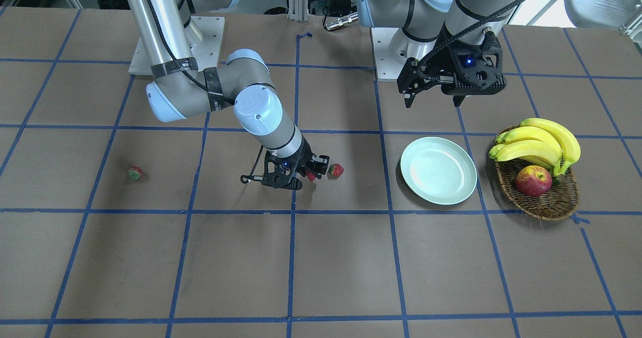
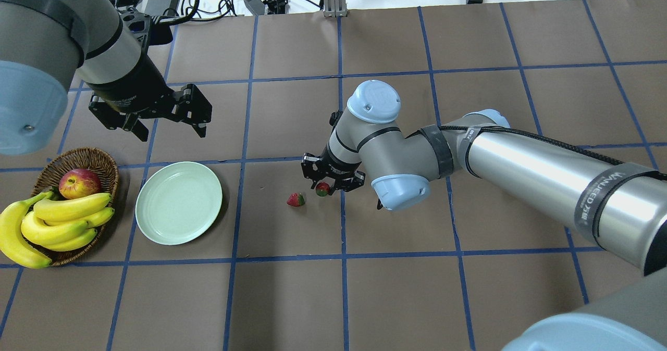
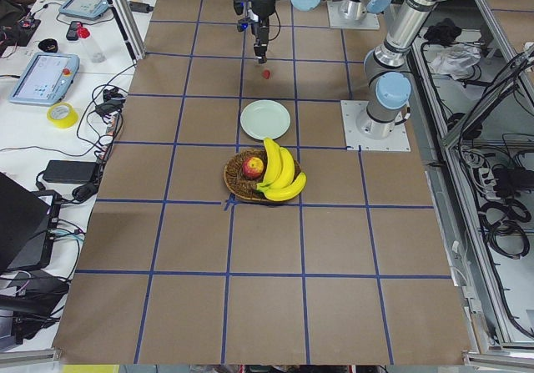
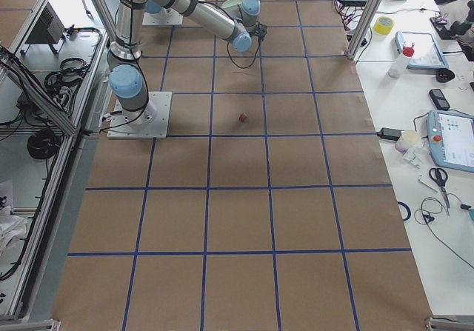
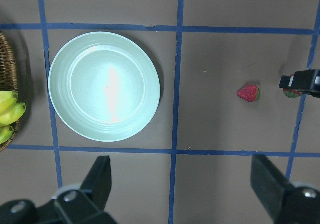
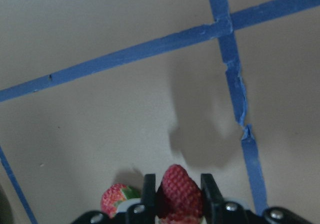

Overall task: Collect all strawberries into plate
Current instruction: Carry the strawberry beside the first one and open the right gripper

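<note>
My right gripper (image 2: 324, 188) is opening around a strawberry (image 6: 176, 189), low at the table near the middle; the strawberry also shows in the front view (image 1: 311, 176). A second strawberry (image 2: 295, 200) lies on the table just beside it, toward the plate. A third, duller strawberry (image 1: 134, 173) lies far off on my right side, hidden under my right arm in the overhead view. The pale green plate (image 2: 178, 203) is empty. My left gripper (image 2: 171, 131) is open and empty, held high behind the plate.
A wicker basket (image 2: 101, 159) with bananas (image 2: 57, 221) and a red apple (image 2: 79, 183) stands left of the plate. Blue tape lines grid the brown table. The arm bases are bolted at the robot's edge.
</note>
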Robot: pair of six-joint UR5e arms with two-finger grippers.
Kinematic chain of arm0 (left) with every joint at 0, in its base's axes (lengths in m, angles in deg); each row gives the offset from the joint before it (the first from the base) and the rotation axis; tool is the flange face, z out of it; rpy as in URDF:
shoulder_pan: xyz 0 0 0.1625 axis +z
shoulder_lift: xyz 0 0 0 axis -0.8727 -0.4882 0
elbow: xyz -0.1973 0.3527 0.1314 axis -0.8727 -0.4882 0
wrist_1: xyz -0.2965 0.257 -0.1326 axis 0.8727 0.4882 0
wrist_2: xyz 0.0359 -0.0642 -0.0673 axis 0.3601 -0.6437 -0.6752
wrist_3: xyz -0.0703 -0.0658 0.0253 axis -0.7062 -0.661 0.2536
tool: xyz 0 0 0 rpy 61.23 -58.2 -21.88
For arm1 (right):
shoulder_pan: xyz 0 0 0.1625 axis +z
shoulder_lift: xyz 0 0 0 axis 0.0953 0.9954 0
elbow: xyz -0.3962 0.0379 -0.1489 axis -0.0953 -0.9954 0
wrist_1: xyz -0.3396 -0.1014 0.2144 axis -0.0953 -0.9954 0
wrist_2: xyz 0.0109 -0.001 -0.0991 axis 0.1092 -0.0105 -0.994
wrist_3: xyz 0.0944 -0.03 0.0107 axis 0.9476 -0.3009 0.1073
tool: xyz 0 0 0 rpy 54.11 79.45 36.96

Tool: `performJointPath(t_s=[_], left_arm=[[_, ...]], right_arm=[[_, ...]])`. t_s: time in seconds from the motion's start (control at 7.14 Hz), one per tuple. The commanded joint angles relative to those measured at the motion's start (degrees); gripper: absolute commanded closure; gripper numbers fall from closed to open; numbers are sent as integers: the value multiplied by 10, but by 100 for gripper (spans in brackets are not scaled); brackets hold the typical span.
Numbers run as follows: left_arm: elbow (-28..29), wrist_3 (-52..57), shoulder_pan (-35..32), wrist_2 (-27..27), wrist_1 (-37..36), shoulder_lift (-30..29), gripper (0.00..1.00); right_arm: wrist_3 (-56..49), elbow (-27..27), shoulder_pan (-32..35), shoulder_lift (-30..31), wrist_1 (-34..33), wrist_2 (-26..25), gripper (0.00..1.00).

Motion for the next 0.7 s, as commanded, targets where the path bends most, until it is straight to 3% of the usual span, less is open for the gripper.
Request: performJointPath(t_s=[0.0,0.28,0.56], left_arm=[[0,0,0,1,-1,0,0],[-1,0,0,1,-1,0,0],[-1,0,-1,-1,-1,-1,0]], right_arm=[[-8,3,-4,3,4,-31,0],[-91,4,-37,45,41,-109,0],[-220,7,-118,94,103,-171,0]])
